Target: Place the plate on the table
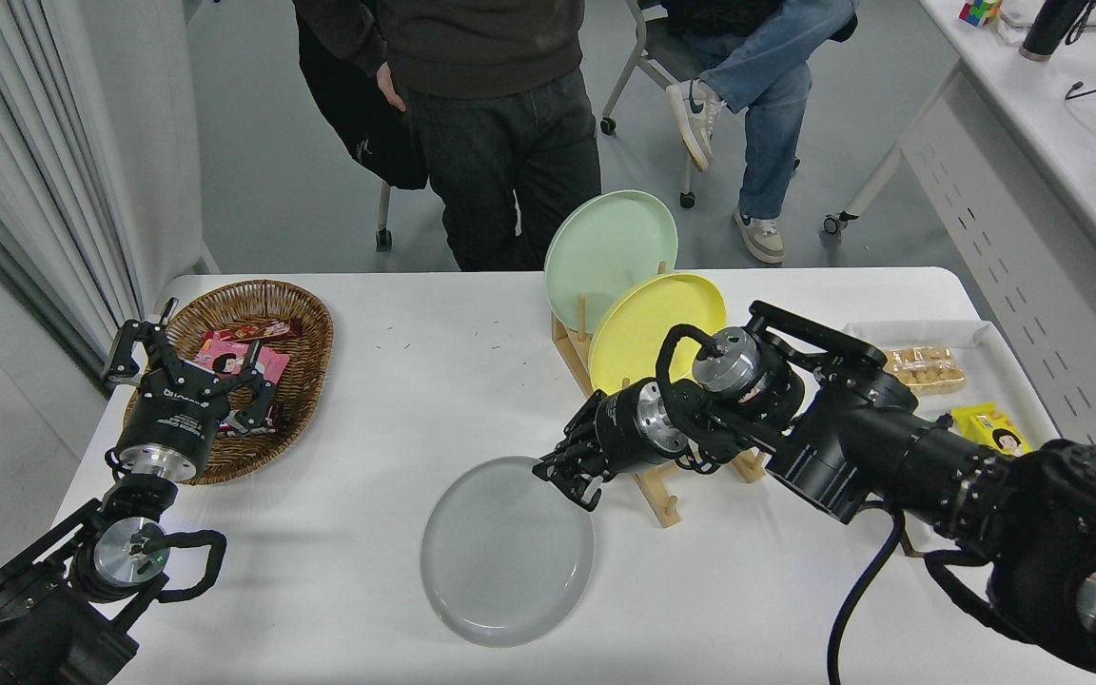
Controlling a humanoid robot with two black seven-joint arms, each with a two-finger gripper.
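Note:
The light-grey plate [507, 552] lies low over the white table [396, 400], in front of the wooden rack. My right gripper [567, 480] sits at the plate's upper right rim, its fingers closed on that edge. The plate looks slightly raised on the gripper's side; I cannot tell if its left edge touches the table. My left gripper [191, 371] is parked at the lower left, fingers spread, over the near edge of the wicker basket.
A wooden plate rack [653, 476] holds a pale green plate [610, 247] and a yellow plate [653, 323] just behind my right wrist. A wicker basket [305, 328] with snacks stands at the left, a white tray [981, 333] with snacks at the right. Two people are at the far side.

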